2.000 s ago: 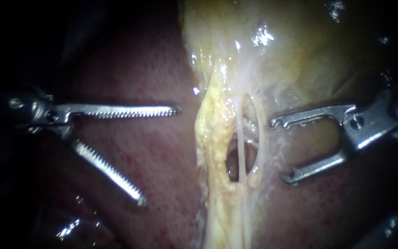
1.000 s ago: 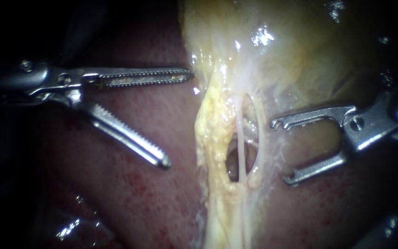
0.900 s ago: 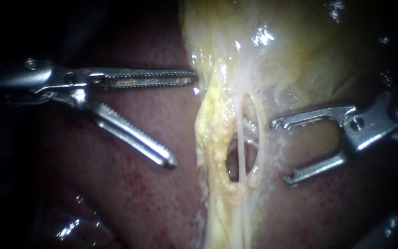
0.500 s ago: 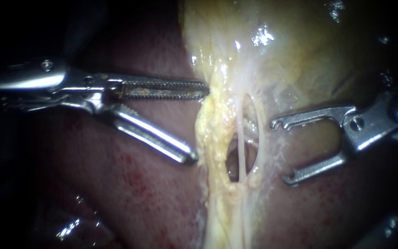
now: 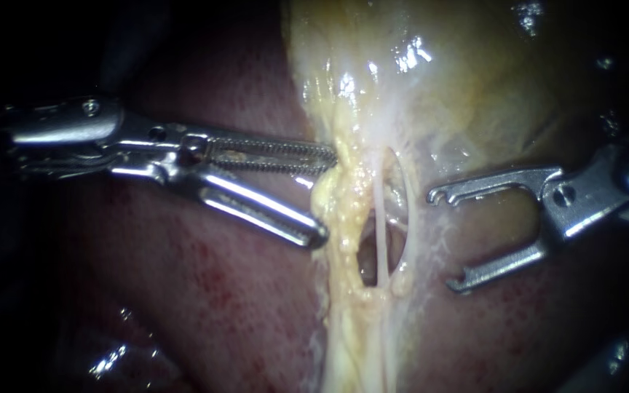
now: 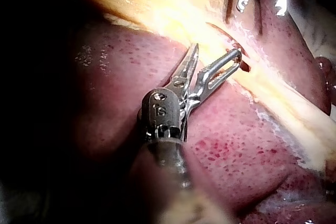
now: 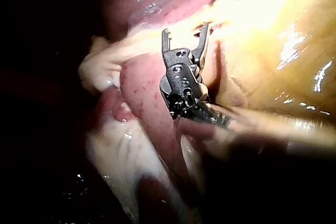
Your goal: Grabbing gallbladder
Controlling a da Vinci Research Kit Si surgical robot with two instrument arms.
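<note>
Inspection is taken from the yellow fatty band (image 5: 343, 211). The gallbladder (image 5: 460, 80) sits at the band's upper end as a pale, glistening body. The liver (image 5: 242, 291) lies red along both sides of the band. The left instrument (image 5: 327, 193) comes in level over the liver on the band's left. Its jaws stand apart with a clear gap between them. The tip of the serrated upper jaw touches the band's left edge just under the gallbladder, and the tip of the smooth lower jaw touches the same edge further down. A lump of fat bulges into the gap between the two tips and is not clamped. The left wrist view agrees: the left instrument (image 6: 216, 51) has its jaws spread, both tips at the band's edge, and bare liver (image 6: 236, 145) beside its shaft. The right instrument (image 5: 442, 239) lies on the band's right with its jaws wide apart and nothing held. Its hooked tips are just beside the band's right edge, with a narrow margin of tissue between. In the right wrist view the right instrument (image 7: 185, 31) has its jaws spread towards the band, but whether they touch it cannot be told. An opening (image 5: 365, 255) pierces the band at mid-length, between the two instruments. A thin pale tube (image 5: 380, 218) runs lengthwise across the opening. Open liver surface remains on the band's left, below the left instrument.
</note>
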